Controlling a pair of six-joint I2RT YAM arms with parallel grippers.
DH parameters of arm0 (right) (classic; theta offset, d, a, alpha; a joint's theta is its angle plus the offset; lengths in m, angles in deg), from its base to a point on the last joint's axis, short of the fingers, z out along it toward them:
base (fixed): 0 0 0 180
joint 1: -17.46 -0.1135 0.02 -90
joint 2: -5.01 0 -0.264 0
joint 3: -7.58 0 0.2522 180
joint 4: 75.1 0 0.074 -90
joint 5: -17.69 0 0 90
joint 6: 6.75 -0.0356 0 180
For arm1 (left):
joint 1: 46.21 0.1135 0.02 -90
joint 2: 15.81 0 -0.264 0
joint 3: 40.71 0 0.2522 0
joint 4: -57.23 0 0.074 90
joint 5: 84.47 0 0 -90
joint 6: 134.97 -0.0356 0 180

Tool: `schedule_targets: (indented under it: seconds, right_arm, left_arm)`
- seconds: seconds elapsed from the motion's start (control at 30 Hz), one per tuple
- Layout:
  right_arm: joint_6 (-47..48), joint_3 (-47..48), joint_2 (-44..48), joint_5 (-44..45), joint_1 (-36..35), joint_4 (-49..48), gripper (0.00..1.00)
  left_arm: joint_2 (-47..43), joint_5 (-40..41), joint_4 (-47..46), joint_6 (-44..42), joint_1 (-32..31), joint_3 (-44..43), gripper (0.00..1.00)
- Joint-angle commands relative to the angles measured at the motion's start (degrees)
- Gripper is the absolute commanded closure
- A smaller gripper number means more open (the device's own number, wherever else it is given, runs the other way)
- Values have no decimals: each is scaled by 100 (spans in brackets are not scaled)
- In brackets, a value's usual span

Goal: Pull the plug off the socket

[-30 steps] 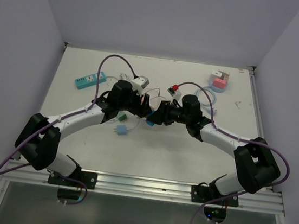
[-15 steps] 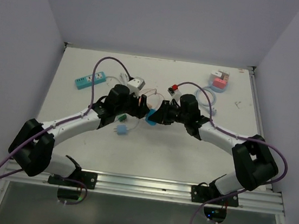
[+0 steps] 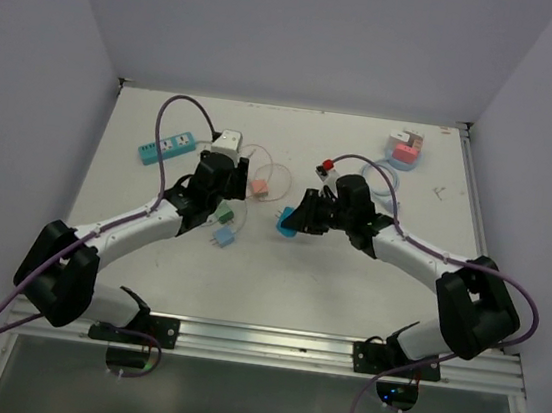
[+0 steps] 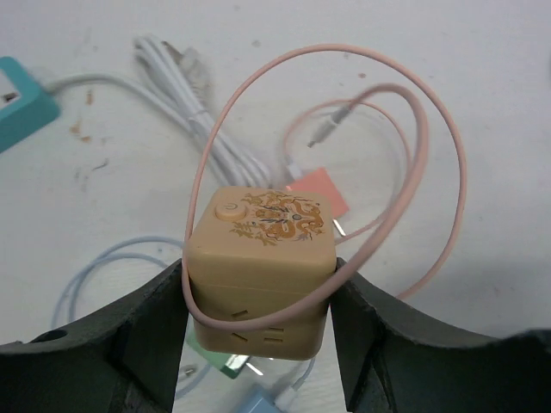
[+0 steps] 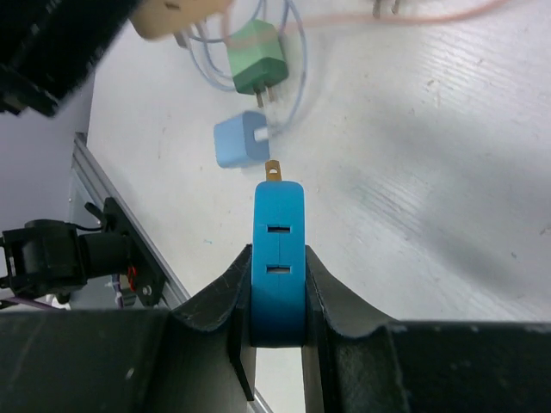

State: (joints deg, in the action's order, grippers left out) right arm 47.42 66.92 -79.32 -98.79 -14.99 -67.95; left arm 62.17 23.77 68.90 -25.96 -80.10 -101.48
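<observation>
Plug (image 5: 278, 258) free of socket (image 4: 258, 267), near green adapter (image 5: 258, 56).

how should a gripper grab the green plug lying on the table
Take the green plug by its squarish body, coming straight down from above with the fingers closing across its two side faces. It lies flat on the table, so those sides are exposed, while its prongs stick out of one end, toward the light blue plug. That is probably the steadiest hold.
</observation>
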Motion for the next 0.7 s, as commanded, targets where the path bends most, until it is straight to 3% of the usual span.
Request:
schedule_targets:
  seconds: [0.0,0.2,0.67]
  right_arm:
    - [85,-14,224,-182,19,450,100]
    - [164,-6,102,-33,37,529,100]
    - [-187,740,-1665,-472,54,-455,99]
  left_arm:
    - [-2,1129,-310,-99,67,-116,100]
    - [121,735,-275,-90,67,-248,100]
    - [543,22,999,121,488,-696,97]
